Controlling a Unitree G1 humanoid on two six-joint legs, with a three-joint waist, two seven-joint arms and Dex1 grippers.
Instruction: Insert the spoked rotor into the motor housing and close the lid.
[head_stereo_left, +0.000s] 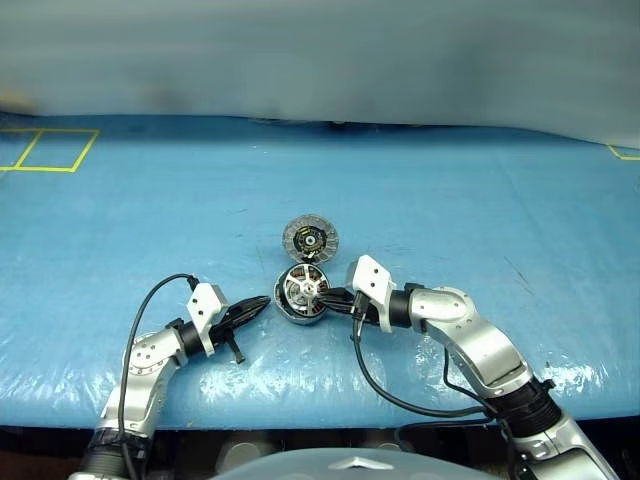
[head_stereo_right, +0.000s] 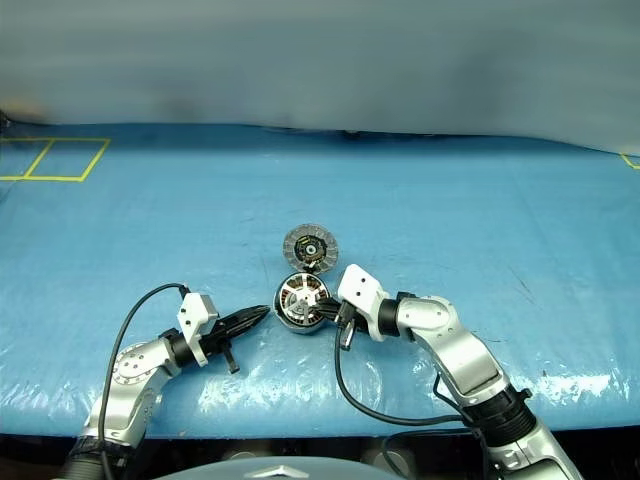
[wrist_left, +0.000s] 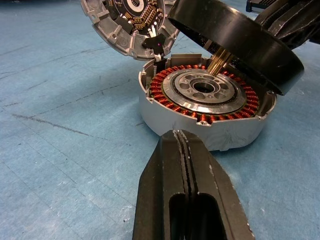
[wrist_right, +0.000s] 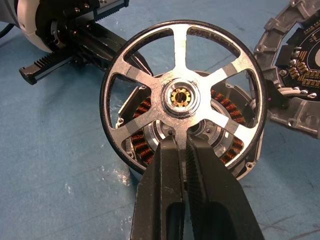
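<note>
Silver arms — black fingers, black cables.

Open blue tabletop lies behind and to the outer side of each gripper. The left gripper, closed, points at the motor housing, which blocks its forward path. The right gripper clamps the spoked rotor, tilted over the housing mouth. Beyond the housing, the open lid bars passage.

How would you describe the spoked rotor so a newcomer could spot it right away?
On the blue table, find the open motor housing near the front edge. Tilted over it, pinched by the right gripper, is the spoked rotor: an open silver wheel, unlike the copper-wound housing or the ribbed lid behind.
</note>
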